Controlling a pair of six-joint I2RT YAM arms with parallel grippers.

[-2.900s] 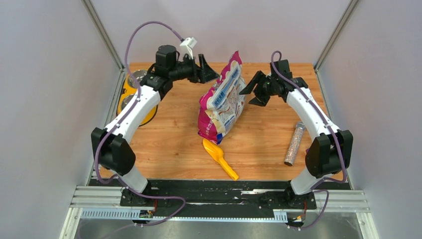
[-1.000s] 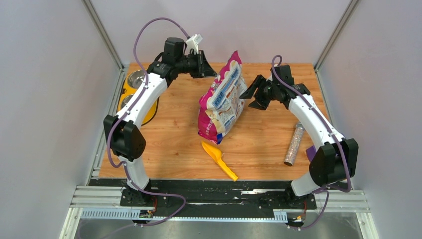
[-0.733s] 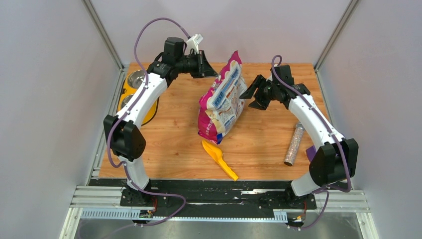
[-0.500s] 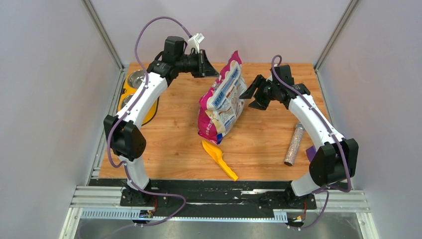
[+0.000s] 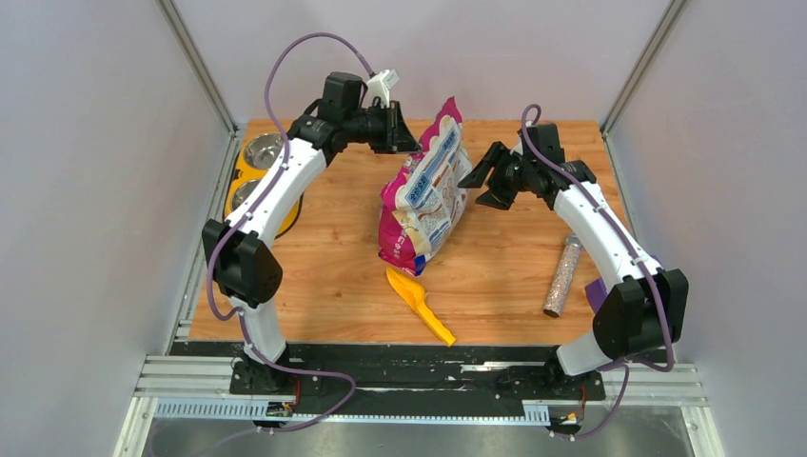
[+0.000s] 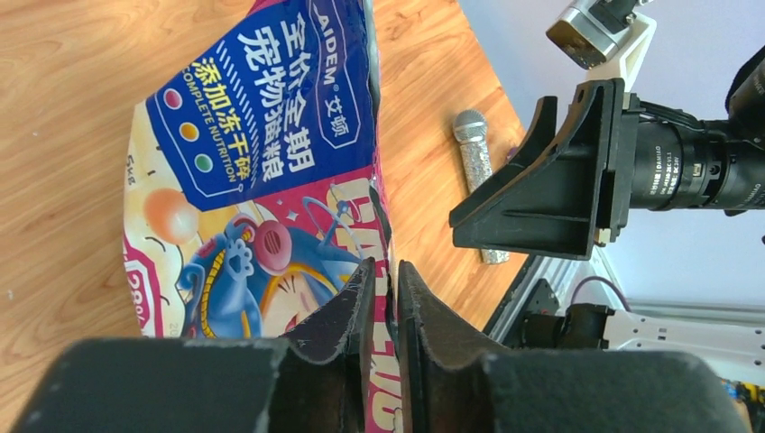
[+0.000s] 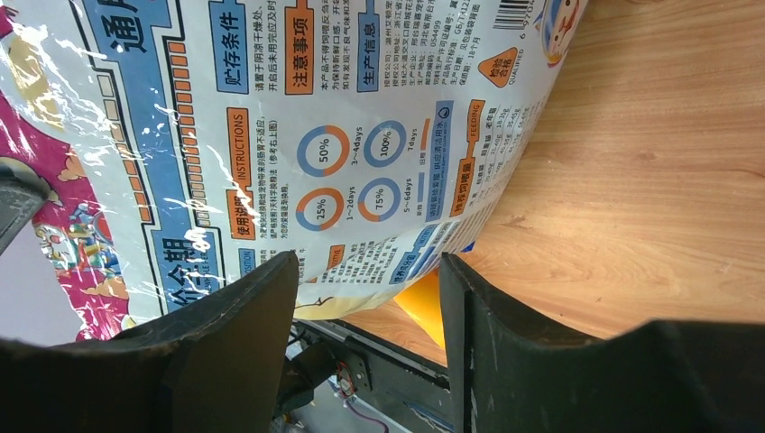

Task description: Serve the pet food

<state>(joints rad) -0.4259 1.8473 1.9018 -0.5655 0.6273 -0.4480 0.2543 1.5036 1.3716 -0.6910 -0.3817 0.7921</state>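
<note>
The pink, blue and white pet food bag [image 5: 425, 195] stands upright mid-table; no kibble shows. My left gripper [image 5: 409, 141] hovers at the bag's upper left edge. In the left wrist view its jaws [image 6: 383, 266] stand a narrow slit apart, with the bag [image 6: 244, 180] and its pink side seam showing through the slit. I cannot tell whether they touch the seam. My right gripper [image 5: 479, 186] is open at the bag's right side. In the right wrist view its fingers [image 7: 368, 262] are spread wide in front of the bag's printed back [image 7: 316, 117], holding nothing.
A yellow scoop [image 5: 419, 303] lies on the table just in front of the bag. A speckled tube [image 5: 563, 276] lies at the right, beside the right arm. Two metal bowls [image 5: 262, 150] in a yellow stand [image 5: 285, 217] sit at the far left edge.
My left gripper has moved right, closer to the bag's top edge, and its jaws have nearly closed. The right arm and the bag have stayed put.
</note>
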